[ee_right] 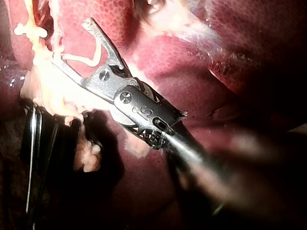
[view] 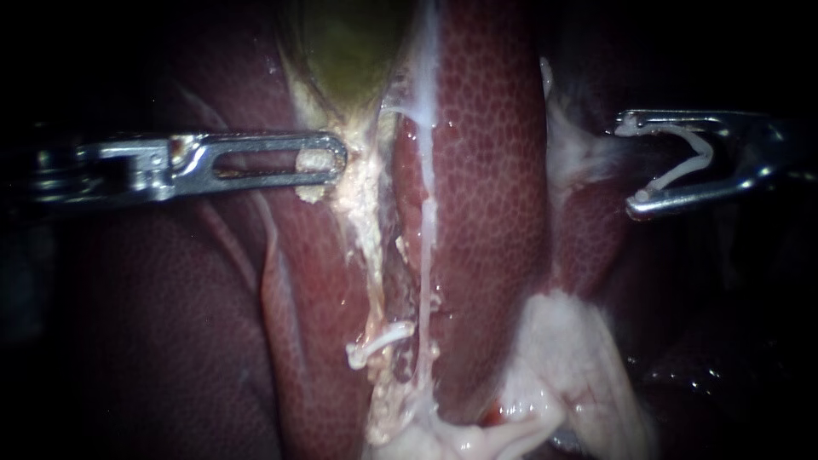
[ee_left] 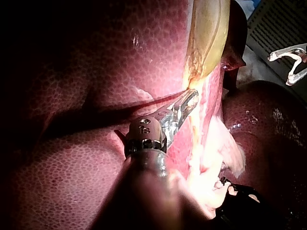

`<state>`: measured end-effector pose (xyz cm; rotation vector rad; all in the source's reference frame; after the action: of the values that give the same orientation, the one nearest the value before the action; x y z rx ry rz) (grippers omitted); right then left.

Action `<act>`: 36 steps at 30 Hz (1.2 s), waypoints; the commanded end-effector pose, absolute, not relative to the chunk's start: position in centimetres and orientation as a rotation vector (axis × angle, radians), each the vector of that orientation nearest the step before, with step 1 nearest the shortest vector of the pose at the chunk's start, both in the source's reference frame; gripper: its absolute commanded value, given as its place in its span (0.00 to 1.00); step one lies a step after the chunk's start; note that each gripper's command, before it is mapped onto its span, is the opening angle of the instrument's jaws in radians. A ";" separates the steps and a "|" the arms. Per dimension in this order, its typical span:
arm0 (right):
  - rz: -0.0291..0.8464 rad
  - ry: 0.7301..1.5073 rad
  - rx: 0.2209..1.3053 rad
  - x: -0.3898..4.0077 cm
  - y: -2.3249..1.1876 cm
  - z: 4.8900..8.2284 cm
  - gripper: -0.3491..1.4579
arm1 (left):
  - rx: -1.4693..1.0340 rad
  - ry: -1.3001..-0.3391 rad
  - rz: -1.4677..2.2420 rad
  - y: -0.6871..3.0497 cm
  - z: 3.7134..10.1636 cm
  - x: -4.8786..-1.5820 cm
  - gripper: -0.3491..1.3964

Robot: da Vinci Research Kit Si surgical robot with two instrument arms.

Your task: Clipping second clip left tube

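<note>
Where the left tube (view: 371, 247) sits: middle of the endoscope view. It's the ragged pale strand running down from the gallbladder (view: 349, 43), with liver (view: 486, 170) on both sides.
Tube clip (view: 379, 341): white, lying across the low end of that tube, kinda crooked.
Right tube (view: 427, 230): thin pale thread just beside the left one.
Right instrument (view: 629, 164): my jaws are spread wide in a V, with the open clip (view: 680, 174) seated between them and touching both. It's well apart from the tube, off by the liver's right edge.
Left instrument (view: 336, 159): jaws clamped flat on pale tissue (view: 313, 160) right under the gallbladder, just beside the tube's top.
</note>
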<state>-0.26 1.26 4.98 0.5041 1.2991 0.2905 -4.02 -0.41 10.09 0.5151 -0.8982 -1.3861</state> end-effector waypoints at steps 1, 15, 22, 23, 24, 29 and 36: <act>0.290 1.299 0.504 -0.26 1.26 4.98 0.52 | 0.515 -0.898 -1.386 -0.41 10.09 -4.03 0.00; 0.290 1.300 0.504 -0.26 1.26 4.98 0.52 | 0.515 -0.898 -1.386 -0.42 10.07 -4.02 0.00; 0.289 1.300 0.503 -0.26 1.25 4.98 0.52 | 0.523 -0.897 -1.385 -0.39 9.99 -3.95 0.00; 0.290 1.300 0.503 -0.25 1.25 4.99 0.52 | 0.525 -0.896 -1.385 -0.38 9.97 -3.93 0.00; 0.290 1.300 0.503 -0.25 1.25 4.99 0.52 | 0.526 -0.899 -1.385 -0.37 9.95 -3.92 0.00; 0.289 1.301 0.502 -0.25 1.25 4.99 0.52 | 0.530 -0.909 -1.389 -0.33 9.83 -3.84 0.00; 0.289 1.301 0.502 -0.24 1.24 4.99 0.52 | 0.520 -0.922 -1.404 -0.26 9.70 -3.68 0.00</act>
<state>-0.24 1.24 4.99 0.5017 1.3012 0.2893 -3.67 -0.25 9.68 0.5183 -0.9208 -1.4054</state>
